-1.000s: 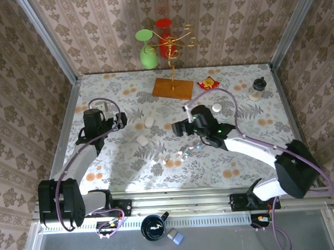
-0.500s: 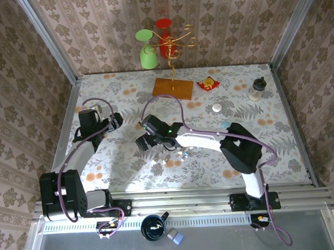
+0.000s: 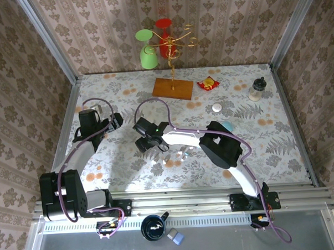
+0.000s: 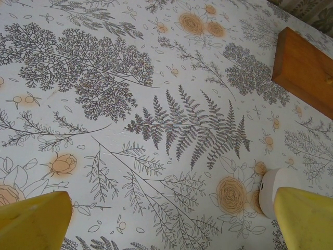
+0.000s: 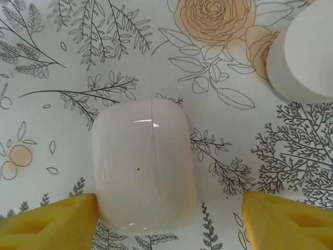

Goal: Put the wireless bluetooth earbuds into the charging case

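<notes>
Right gripper (image 5: 167,219), jaws apart, straddles a white case (image 5: 141,161), not yet clamped; left gripper (image 4: 166,221) gapes empty. Earbuds (image 3: 184,154) lie near, at the case's 4 o'clock. Risk: an off-centre pinch squirts the smooth shell sideways, scattering them.

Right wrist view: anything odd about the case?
Nothing damaged or spilled. The case lies flat, lid shut, seam straight. Only oddity: it sits off-centre in the open right pincer, toward the picture's left. Another white object lies apart, upper right.
</notes>
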You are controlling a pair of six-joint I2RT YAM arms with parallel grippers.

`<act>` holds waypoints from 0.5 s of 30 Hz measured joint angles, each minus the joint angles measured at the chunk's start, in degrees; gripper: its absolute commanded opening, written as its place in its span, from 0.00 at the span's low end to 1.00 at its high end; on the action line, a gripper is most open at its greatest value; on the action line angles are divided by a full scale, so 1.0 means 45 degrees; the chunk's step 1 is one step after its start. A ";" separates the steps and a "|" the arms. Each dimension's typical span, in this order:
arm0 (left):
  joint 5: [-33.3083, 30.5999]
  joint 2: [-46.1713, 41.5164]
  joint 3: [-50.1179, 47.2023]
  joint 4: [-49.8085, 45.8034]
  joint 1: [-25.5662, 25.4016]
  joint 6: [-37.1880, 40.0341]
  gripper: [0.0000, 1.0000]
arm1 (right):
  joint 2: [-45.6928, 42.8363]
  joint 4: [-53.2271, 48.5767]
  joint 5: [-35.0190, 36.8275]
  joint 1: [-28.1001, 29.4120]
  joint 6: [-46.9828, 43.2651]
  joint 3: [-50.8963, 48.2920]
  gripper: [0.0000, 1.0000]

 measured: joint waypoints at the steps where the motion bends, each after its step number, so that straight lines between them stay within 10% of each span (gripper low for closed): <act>1: 0.0000 0.0000 0.0000 -0.0005 0.0000 0.0000 1.00 | 0.0126 -0.0053 -0.0005 0.0000 -0.0005 0.0141 0.72; 15: 0.0092 -0.0049 0.0000 -0.0044 0.0000 0.0000 1.00 | 0.0466 -0.0296 0.0078 -0.0024 -0.0578 0.0568 0.50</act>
